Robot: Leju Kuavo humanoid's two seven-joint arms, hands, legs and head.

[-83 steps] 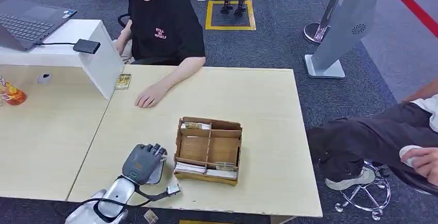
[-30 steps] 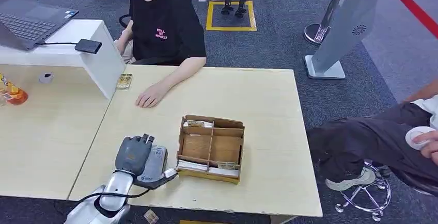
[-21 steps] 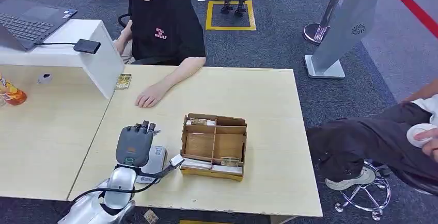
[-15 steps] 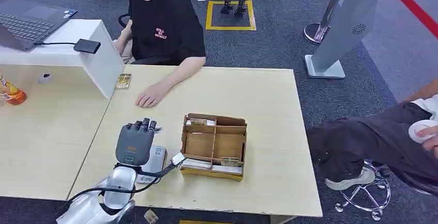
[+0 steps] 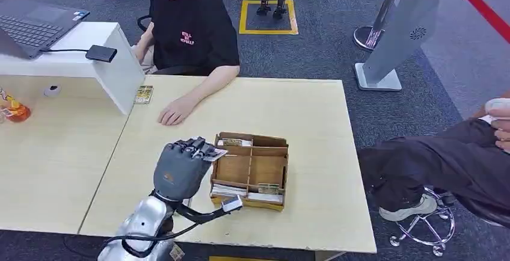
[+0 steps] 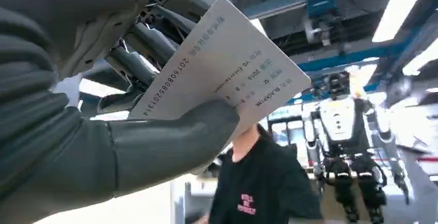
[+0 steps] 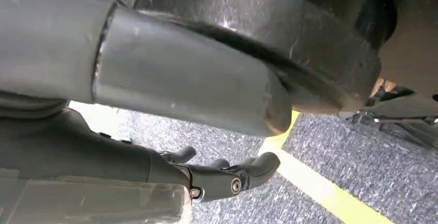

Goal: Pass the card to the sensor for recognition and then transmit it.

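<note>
Left hand raised, gripping; right hand hangs, fingers apart.

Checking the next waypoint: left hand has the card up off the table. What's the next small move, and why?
Probably swing the left hand left and forward toward the person's hand on the table. The card is pinched between thumb and fingers, lifted beside the wooden box, and it has already been at the white sensor on the table, so handing it over comes next.

white rectangular printed card | lying pinched between thumb and fingers of left hand | tilting, raised above table | sitting beside brown wooden compartment box
</note>
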